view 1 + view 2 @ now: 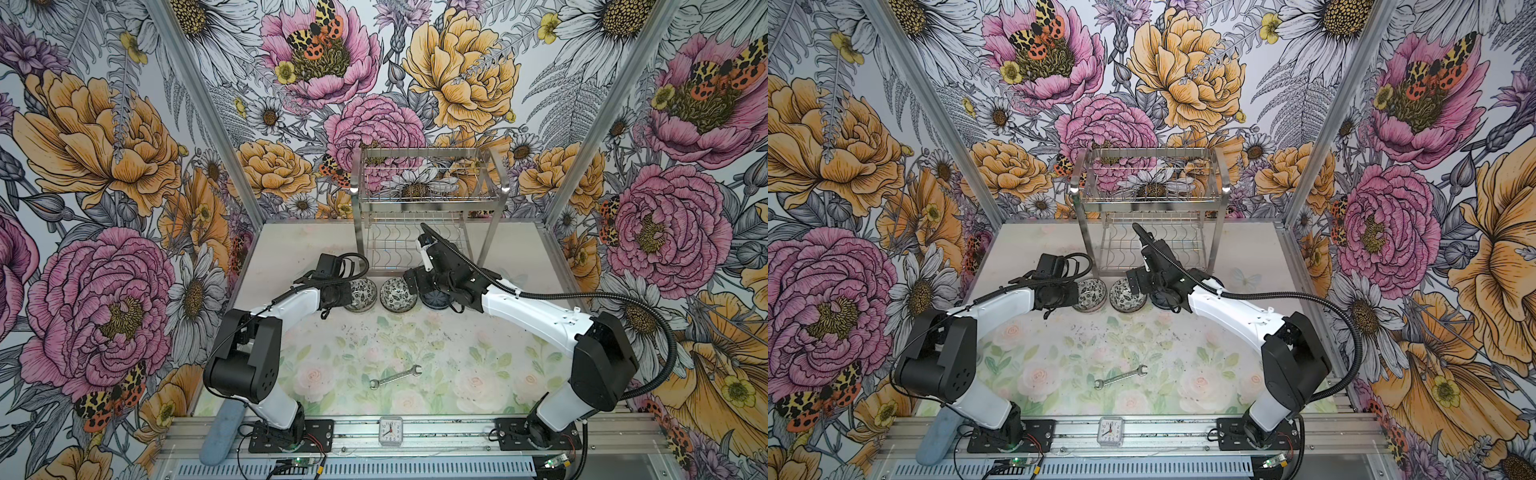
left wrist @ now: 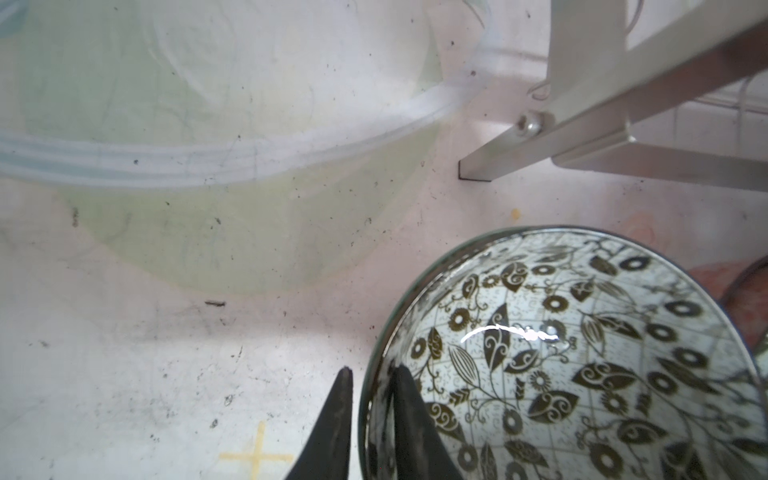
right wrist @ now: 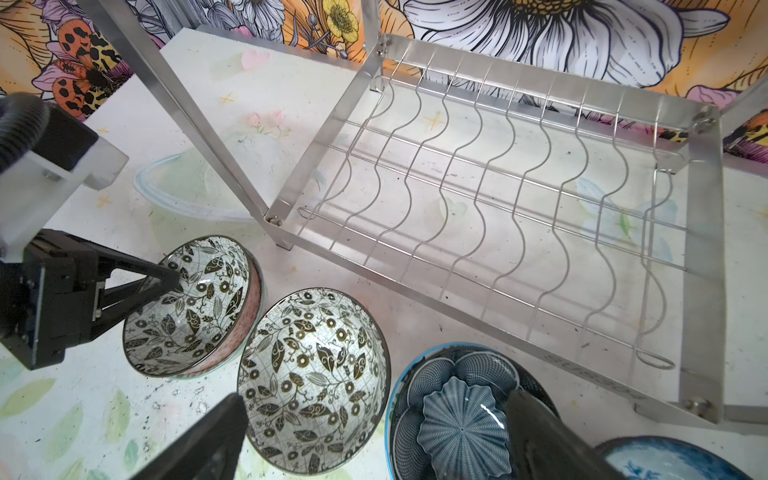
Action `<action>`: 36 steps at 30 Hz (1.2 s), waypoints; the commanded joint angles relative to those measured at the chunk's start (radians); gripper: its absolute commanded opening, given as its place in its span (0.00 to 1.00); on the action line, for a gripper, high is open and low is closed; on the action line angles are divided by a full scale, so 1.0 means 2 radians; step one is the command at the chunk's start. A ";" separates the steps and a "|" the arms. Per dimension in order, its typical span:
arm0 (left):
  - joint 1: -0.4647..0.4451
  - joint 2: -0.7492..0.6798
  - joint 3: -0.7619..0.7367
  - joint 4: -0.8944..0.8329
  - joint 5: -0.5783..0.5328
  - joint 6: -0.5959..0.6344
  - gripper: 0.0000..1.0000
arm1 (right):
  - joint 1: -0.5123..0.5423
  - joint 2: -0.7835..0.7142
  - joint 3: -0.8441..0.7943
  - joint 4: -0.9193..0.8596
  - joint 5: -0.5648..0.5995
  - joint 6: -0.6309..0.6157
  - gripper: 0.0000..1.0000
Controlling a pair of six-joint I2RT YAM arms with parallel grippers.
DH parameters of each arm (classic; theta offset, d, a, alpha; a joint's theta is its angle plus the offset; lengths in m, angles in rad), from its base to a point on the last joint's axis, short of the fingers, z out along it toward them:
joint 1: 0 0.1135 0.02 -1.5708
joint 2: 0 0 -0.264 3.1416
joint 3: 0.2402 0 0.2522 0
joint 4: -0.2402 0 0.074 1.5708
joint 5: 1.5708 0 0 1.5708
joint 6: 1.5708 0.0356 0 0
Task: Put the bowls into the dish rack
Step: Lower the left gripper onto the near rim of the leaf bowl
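While both tiers of the dish rack (image 1: 428, 200) stand empty in both top views, no bowl is loaded, so the whole task lies ahead. Three bowls sit in a row on the table (image 1: 299, 249) just in front of the rack: a black-and-white floral bowl (image 1: 360, 296), a second floral bowl (image 1: 395, 294) and a dark blue petal bowl (image 1: 434, 300). A wrench (image 1: 395, 376) and a small clock (image 1: 390, 431) lie nearer the arm bases, well apart from the bowls.

Left wrist view: the left gripper (image 2: 372, 372) pinches the rim of the black-and-white floral bowl (image 2: 582, 353), with one finger (image 2: 336, 428) outside the wall and the other inside. The bowl looks to be resting on the table, not yet lifted, near a foot of the rack.

Right wrist view: the right gripper (image 3: 376, 397) hangs with its fingers spread wide, holding nothing. One finger is beside the second floral bowl and the other is over the dark blue petal bowl (image 3: 453, 415), which tops a nested stack of unclear count. The gripped bowl appears to sit inside a pinkish bowl (image 3: 249, 328). A blue-and-white bowl (image 3: 665, 459) shows at the frame's edge. The rack's lower shelf (image 3: 498, 199) of wavy wires is bare. My judgement is that the first pickup is only beginning.
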 commanded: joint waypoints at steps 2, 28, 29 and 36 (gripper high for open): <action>0.000 -0.023 0.010 -0.013 -0.022 0.007 0.22 | -0.003 -0.021 -0.002 0.005 0.010 -0.005 0.99; -0.007 -0.011 0.022 -0.021 -0.009 0.012 0.26 | -0.006 -0.022 -0.014 0.005 0.011 -0.001 1.00; -0.007 -0.006 0.021 -0.020 -0.006 0.011 0.26 | -0.006 -0.023 -0.015 0.005 0.011 -0.001 1.00; -0.013 0.008 0.025 -0.012 -0.004 0.008 0.20 | -0.006 -0.023 -0.017 0.005 0.012 0.000 0.99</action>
